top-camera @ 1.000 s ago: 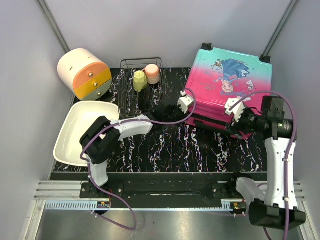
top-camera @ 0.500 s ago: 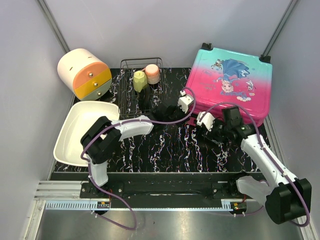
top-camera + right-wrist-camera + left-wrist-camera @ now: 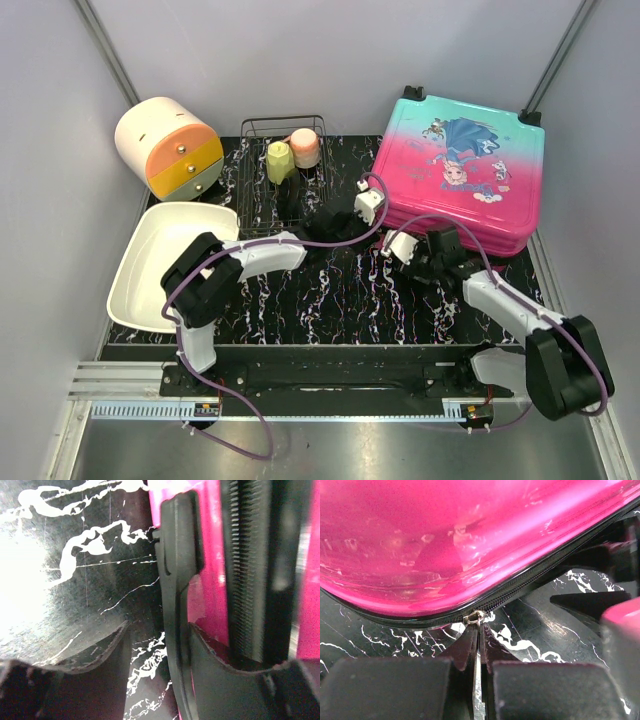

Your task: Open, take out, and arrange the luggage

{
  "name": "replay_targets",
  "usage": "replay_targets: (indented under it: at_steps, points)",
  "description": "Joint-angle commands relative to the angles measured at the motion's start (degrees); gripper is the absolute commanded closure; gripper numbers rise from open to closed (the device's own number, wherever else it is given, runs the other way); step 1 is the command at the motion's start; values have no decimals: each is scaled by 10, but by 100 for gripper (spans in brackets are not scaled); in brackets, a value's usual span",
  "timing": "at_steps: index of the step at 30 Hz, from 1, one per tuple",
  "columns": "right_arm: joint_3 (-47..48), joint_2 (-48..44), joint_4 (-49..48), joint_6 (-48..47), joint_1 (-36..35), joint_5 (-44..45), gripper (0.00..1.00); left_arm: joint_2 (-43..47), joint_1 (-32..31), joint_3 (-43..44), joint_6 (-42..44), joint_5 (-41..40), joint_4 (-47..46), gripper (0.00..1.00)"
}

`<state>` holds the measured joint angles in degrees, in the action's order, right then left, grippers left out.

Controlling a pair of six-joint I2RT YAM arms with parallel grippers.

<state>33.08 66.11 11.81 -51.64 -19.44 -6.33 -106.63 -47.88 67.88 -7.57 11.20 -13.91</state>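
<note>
The luggage [image 3: 470, 165], hot pink fading to teal with a cartoon girl print, lies flat and closed at the back right. My left gripper [image 3: 345, 222] is at its front left corner. In the left wrist view it [image 3: 479, 635] is shut on the silver zipper pull [image 3: 477, 617] on the black zipper trim. My right gripper [image 3: 425, 250] is at the suitcase's front edge. In the right wrist view it [image 3: 155, 645] is open, with a black handle [image 3: 177, 580] on the pink shell [image 3: 212, 535] standing between the fingers, close to the right one.
A white-and-orange round drawer box [image 3: 168, 147] stands at the back left. A wire rack [image 3: 283, 190] behind the left gripper holds a yellow-green cup [image 3: 279, 161] and a pink cup [image 3: 305, 148]. A white tray [image 3: 165, 262] lies at the left edge.
My right arm has swung from the suitcase's right front corner leftward and down to its front edge. The left arm and the suitcase have not moved.
</note>
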Motion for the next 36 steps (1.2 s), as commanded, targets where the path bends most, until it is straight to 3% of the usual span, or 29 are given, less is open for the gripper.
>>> replay_targets:
  at_steps: [1,5,6,9,22,28,29,30,31,34,36]
  points:
    - [-20,39,-57,-22,0,28,48,30,-1,13,5,18,-80,100]
    - [-52,-5,-6,-43,1,36,66,41,22,10,29,14,-52,100]
    - [-58,-17,6,-46,1,35,78,44,25,9,33,13,-41,100]
    - [-70,-62,57,-51,1,40,100,56,39,7,53,12,-19,100]
    - [-56,-329,426,-80,24,35,100,79,84,16,136,36,48,100]
    - [-34,-388,505,-60,25,30,100,70,96,35,189,65,47,100]
    - [-21,-370,502,-53,25,25,94,64,96,47,193,70,48,100]
    - [-15,-359,501,-52,24,20,64,60,96,54,189,75,46,100]
    - [-8,-339,495,-53,25,12,44,48,96,69,187,87,49,100]
    - [40,-302,475,-31,25,-36,3,33,95,84,165,99,49,100]
    - [114,-262,483,4,25,-73,0,25,95,88,150,99,48,100]
